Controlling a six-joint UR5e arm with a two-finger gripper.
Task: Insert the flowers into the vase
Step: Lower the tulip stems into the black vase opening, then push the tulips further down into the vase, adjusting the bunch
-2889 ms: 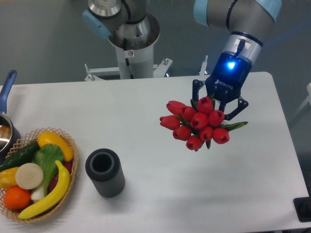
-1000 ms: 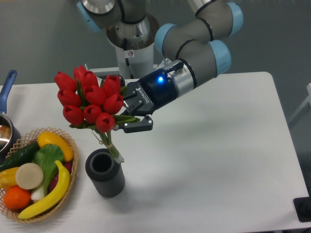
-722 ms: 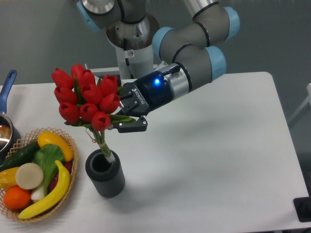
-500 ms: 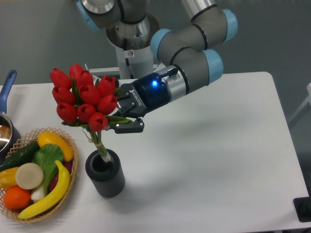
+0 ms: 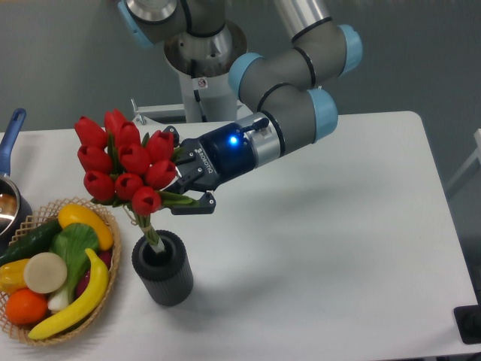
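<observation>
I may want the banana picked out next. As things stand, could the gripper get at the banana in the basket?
Probably not right now: the gripper is shut on the flowers, whose stems are in the vase. The banana itself lies uncovered on top in the basket.

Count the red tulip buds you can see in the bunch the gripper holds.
10 visible, clustered in the flowers above the vase, left of the gripper; others may be hidden behind.

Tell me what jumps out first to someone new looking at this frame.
The bunch of red tulips, held left of centre by the gripper, stem ends dipping into the ribbed dark grey vase below. Next, the wicker basket of colourful fruit and vegetables at the table's front-left corner.
</observation>
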